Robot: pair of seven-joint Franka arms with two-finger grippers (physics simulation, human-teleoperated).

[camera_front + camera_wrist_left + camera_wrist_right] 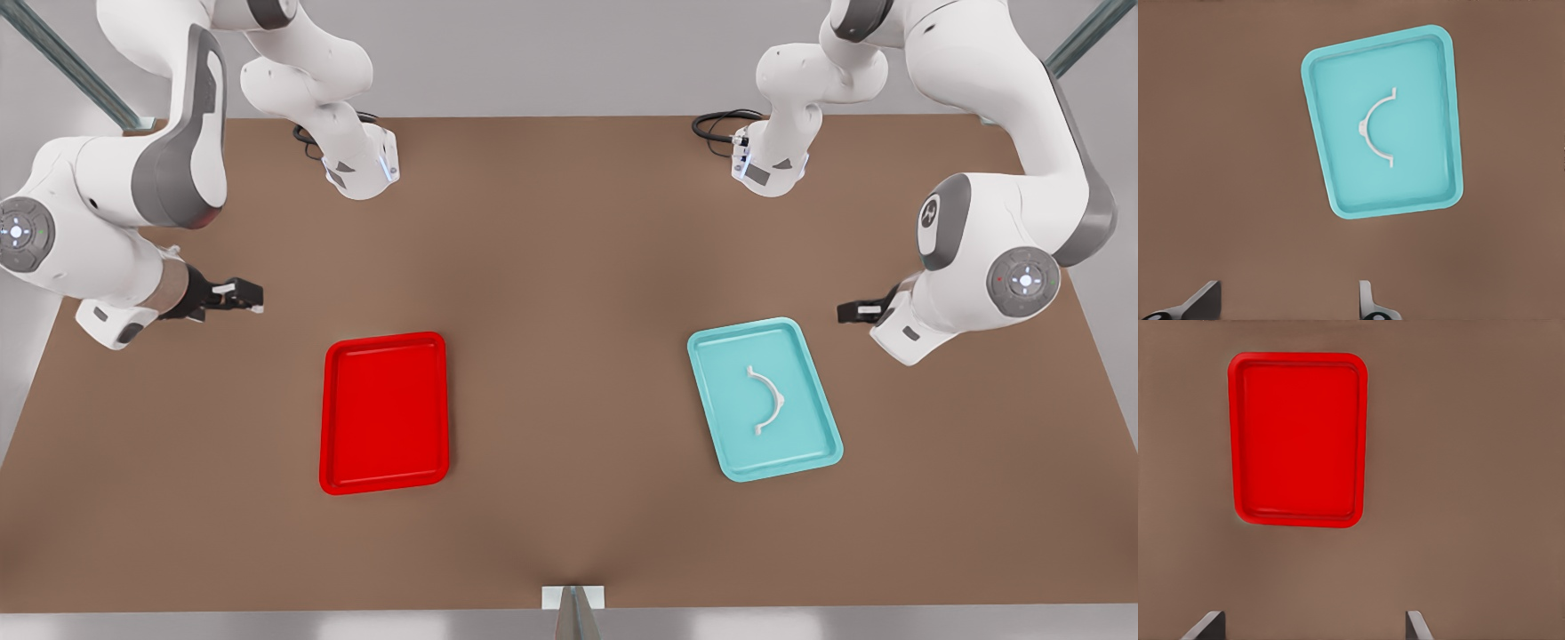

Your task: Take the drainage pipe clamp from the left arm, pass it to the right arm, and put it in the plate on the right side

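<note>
**Mia:** Where are the two tools?

**Ben:** The left tool (849,311) is at the right side of the front view, just past the top right corner of the teal tray (711,418). Its two fingers (1205,301) are spread wide and hold nothing. The right tool (249,296) is at the left side of the front view, above and left of the plate (384,467). Its fingers (1208,625) are spread wide too, with nothing between them.

**Mia:** Where is the drainage pipe clamp?

**Ben:** The drainage pipe clamp (767,400) lies flat in the middle of the teal tray, in the lower right part of the front view. Neither tool touches it.

**Mia:** And the plate?

**Ben:** It is red and sits in the lower left part of the front view, well apart from the teal tray. Both trays rest on the brown tabletop (569,267). The left arm (996,222) and the right arm (107,222) both reach in from the top corners.
</note>
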